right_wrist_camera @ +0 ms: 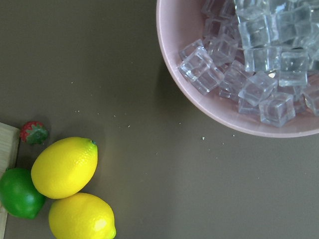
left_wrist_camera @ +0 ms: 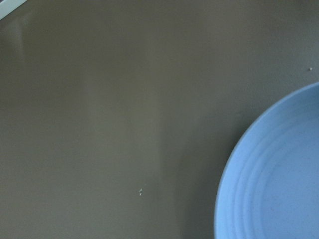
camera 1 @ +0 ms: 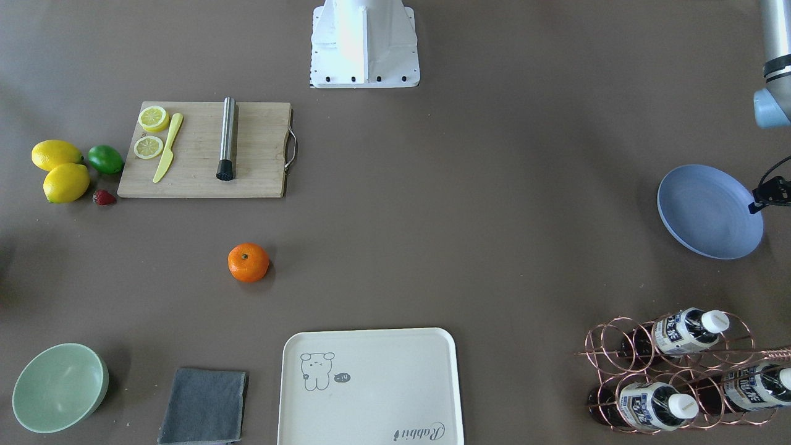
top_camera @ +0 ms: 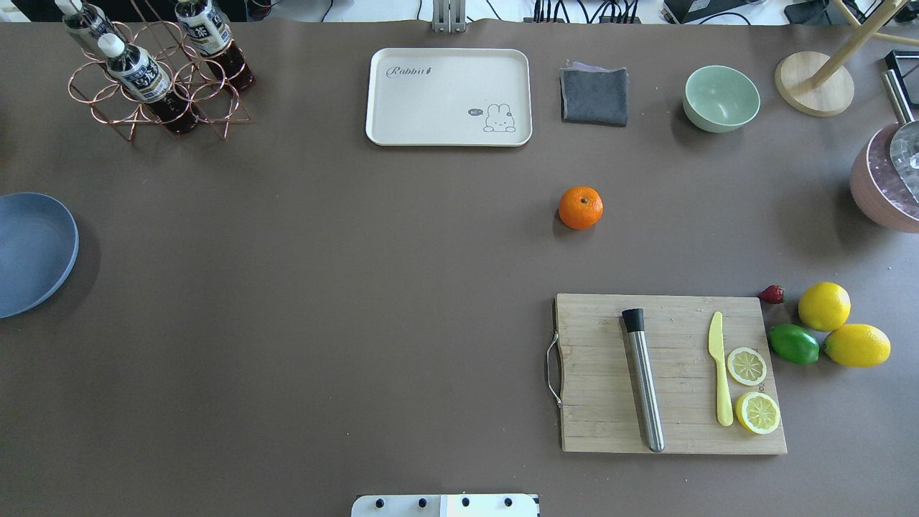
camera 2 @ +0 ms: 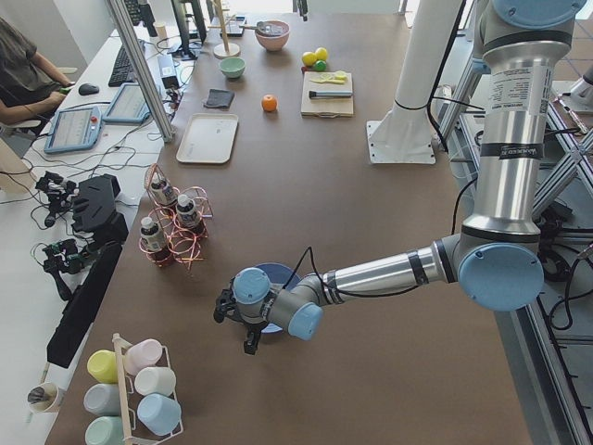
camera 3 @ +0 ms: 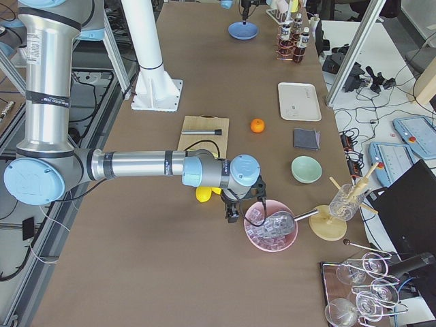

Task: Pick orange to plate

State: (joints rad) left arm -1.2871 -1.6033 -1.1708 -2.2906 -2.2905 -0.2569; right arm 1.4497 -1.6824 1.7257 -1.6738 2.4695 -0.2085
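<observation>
The orange lies alone on the brown table, between the cutting board and the cream tray. The blue plate rests at the table's end on my left side, far from the fruit. My left gripper hovers just beside the plate's rim; only a black edge of it shows in the front view, and it is open. My right gripper hangs over the table's other end between the lemons and a pink bowl, open too. Neither wrist view shows fingers.
A wooden cutting board carries a steel muddler, a yellow knife and lemon slices. Two lemons, a lime and a strawberry sit beside it. A pink bowl of ice, green bowl, grey cloth, cream tray and bottle rack line the far edge.
</observation>
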